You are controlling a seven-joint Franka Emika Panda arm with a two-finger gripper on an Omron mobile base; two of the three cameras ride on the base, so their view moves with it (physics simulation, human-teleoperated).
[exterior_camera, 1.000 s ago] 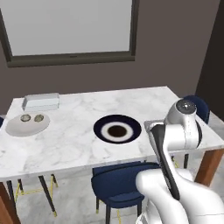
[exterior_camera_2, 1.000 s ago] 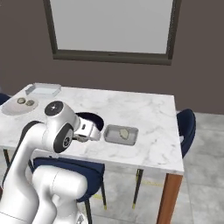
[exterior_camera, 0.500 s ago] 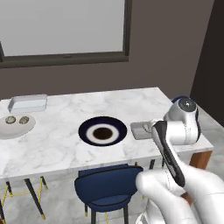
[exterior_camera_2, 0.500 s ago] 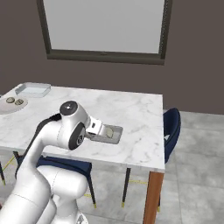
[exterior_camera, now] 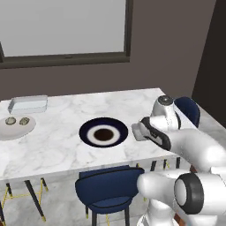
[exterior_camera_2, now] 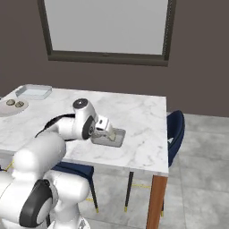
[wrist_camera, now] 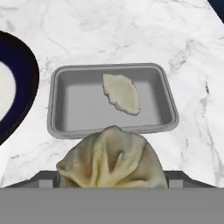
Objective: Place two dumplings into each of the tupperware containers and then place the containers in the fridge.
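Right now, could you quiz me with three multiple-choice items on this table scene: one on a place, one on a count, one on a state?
1. Where is the far container?
A) table's back corner
B) on a chair
C) on the navy plate

2. How many dumplings lie on the grey plate?
A) none
B) two
C) five

3. What is the gripper doing?
A) hanging open
B) holding a dumpling
C) holding a plate

Answers: 1 A, it sits by the table's far edge; 2 B, two lumps show there; 3 B, a dumpling sits between the fingers above the near container.

Glossy white rounded arm (exterior_camera: pixel 194 148), dark grey joint bands, round grey cap on its elbow, bulky white base (exterior_camera_2: pixel 40 188)
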